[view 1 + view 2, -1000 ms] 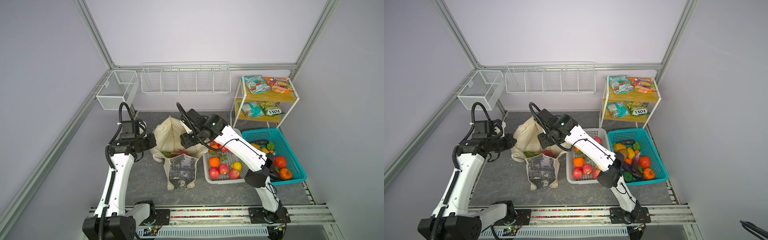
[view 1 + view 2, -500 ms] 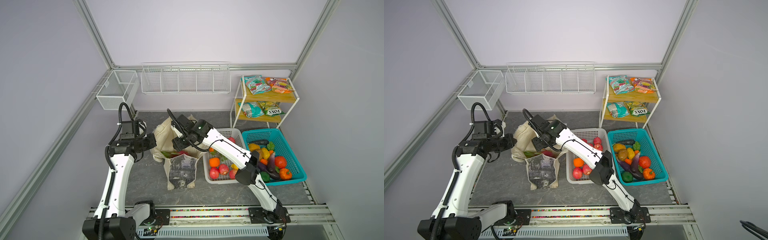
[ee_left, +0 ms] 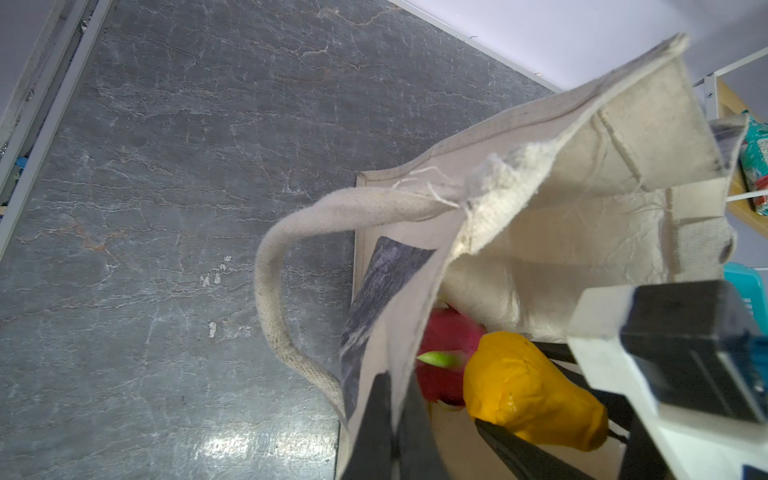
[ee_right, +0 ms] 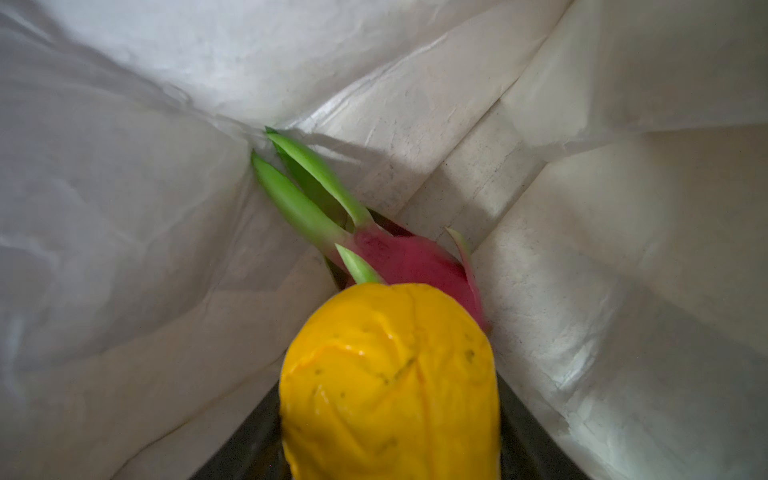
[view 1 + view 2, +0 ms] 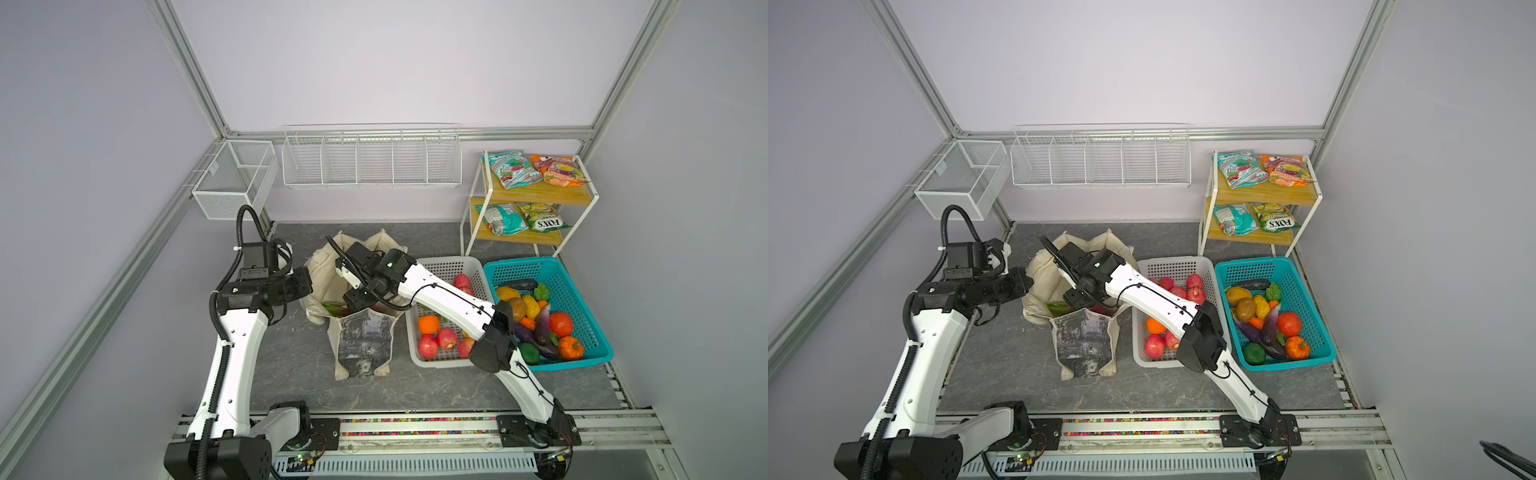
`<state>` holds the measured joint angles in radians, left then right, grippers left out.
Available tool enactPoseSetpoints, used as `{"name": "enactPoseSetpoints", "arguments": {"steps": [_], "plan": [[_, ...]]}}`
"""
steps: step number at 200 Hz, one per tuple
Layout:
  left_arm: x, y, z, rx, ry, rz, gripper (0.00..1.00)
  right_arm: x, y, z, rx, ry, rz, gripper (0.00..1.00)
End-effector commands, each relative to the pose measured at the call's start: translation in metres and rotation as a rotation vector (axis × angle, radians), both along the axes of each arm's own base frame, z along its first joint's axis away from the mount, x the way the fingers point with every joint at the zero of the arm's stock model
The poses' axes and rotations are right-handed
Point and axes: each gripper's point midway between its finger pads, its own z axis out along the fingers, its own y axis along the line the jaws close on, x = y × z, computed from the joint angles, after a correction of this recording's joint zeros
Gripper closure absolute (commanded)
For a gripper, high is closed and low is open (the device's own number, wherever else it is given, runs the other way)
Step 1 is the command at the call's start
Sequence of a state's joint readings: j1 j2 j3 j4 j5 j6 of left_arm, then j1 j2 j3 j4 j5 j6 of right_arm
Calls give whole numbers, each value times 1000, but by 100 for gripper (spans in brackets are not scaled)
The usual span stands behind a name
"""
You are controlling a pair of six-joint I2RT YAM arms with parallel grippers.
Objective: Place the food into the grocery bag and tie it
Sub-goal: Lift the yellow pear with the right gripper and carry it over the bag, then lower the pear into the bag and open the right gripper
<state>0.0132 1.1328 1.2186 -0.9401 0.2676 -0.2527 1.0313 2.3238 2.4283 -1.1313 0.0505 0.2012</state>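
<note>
Two pincers: left pincer point(image 3: 395, 432) pressed together on the rim of the bag point(image 5: 365, 345), holding its mouth wide; right pincer point(image 4: 390, 424) part-spread, pinching the yellow fruit point(image 4: 390, 365).
Fruit place: inside the bag, just above the dragon fruit point(image 4: 411, 262) on its bottom.
Long axis: along the right pincer's fingers, pointing down into the bag.
Nearer arm: right; letting go looked next.
Bag place: upright on the desk point(image 5: 291, 365).
Writing: "FOX'S" on a packet point(image 5: 542, 224) on the shelf point(image 5: 511, 239); nothing else legible.

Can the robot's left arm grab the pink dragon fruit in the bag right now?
Probably not. The left gripper is shut on the grocery bag's edge, and the yellow fruit in the right gripper hangs over the dragon fruit.
</note>
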Motion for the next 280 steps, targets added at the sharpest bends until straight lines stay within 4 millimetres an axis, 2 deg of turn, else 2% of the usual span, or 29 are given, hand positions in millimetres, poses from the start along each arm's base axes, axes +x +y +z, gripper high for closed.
{"name": "enactPoseSetpoints", "arguments": {"steps": [1, 74, 130, 154, 224, 243, 280], "plan": [[-5, -2, 1, -11, -4, -9, 100, -3, 1, -25, -42, 27, 39, 38], [-3, -2, 2, -12, -6, -12, 100, 13, 4, -51, -34, 66, -6, 37], [-4, -3, 3, -15, -11, -14, 100, 24, 7, -60, -28, 60, -39, 33], [-4, -3, 5, -15, -18, -15, 100, 31, 6, -52, -22, 25, -52, 28], [-5, -3, 6, -15, -22, -14, 100, 39, 10, -36, 6, -35, -64, 0], [-5, -2, 6, -14, -22, -10, 100, 41, 13, -30, 18, -56, -65, 12], [-6, -2, 5, -12, -20, -6, 100, 41, 17, -14, 31, -110, -53, 12]]}}
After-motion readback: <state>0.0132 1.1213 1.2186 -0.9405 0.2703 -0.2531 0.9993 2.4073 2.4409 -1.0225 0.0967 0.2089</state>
